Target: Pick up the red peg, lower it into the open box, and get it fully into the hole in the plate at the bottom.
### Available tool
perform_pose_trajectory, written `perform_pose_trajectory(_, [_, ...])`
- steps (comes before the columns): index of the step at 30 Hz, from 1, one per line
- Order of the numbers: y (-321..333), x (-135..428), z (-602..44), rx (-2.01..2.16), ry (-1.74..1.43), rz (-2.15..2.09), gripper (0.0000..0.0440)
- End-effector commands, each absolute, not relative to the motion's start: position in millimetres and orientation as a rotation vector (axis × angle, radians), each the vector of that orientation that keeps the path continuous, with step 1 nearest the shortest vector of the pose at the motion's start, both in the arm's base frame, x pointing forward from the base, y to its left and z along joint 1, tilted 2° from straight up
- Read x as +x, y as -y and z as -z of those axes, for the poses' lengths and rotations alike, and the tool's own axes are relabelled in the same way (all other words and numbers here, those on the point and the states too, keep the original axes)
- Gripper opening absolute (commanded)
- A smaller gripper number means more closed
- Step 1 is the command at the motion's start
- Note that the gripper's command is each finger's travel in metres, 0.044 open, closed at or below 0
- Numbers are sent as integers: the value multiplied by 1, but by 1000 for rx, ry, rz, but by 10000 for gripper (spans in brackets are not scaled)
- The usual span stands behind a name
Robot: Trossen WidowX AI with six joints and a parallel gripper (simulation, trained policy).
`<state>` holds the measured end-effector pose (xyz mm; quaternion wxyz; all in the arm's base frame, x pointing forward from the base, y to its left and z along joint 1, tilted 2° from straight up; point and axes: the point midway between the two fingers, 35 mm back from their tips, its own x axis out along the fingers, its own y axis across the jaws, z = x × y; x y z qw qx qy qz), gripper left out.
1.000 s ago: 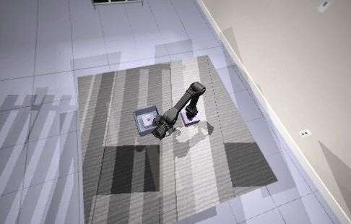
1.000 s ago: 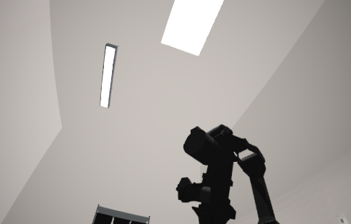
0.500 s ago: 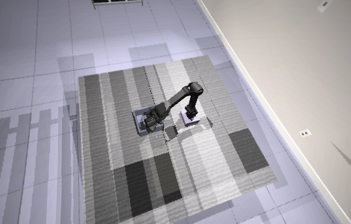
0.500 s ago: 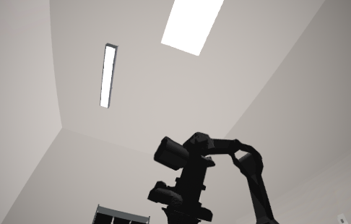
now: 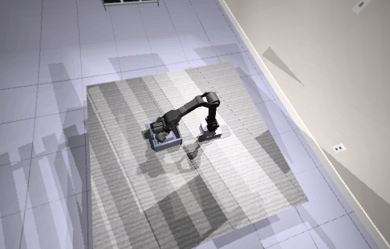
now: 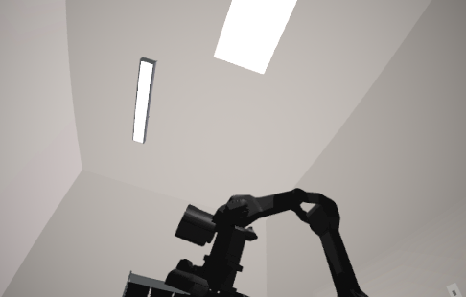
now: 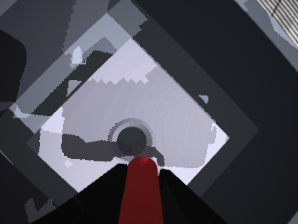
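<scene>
The red peg is between the fingertips of my gripper, which is shut on it. In the wrist view its rounded tip shows just below the dark round hole in the pale plate; the tip is off the hole's centre, and its height above the plate is hard to tell. The open blue-grey box surrounds the plate. In the top view my gripper hangs over the box and hides part of it; the peg is hidden there. The box and peg are not visible in the exterior view.
The arm arches from its base, right of the box in the top view, where a small lilac block shows at its foot. The box walls stand around the plate. Box and base are on the striped grey mat.
</scene>
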<state>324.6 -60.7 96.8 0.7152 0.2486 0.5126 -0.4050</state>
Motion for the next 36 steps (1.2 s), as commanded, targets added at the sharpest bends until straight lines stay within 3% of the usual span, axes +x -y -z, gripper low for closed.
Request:
perform_pose_trajectory(1, [67,331,-88,546,-1155,862,0])
perform_pose_trajectory(7, [71,334,-71,525,-1210,801,8])
perform_pose_trajectory(14, [75,336,-54,524,-1270,760,155])
perform_pose_trajectory(19, [82,344,-59,495,-1281,731,162])
perform_pose_trajectory(30, [83,379,-77,543,-1285,659,440])
perform_pose_trajectory(36, [78,401,-91,574,-1278,597,440])
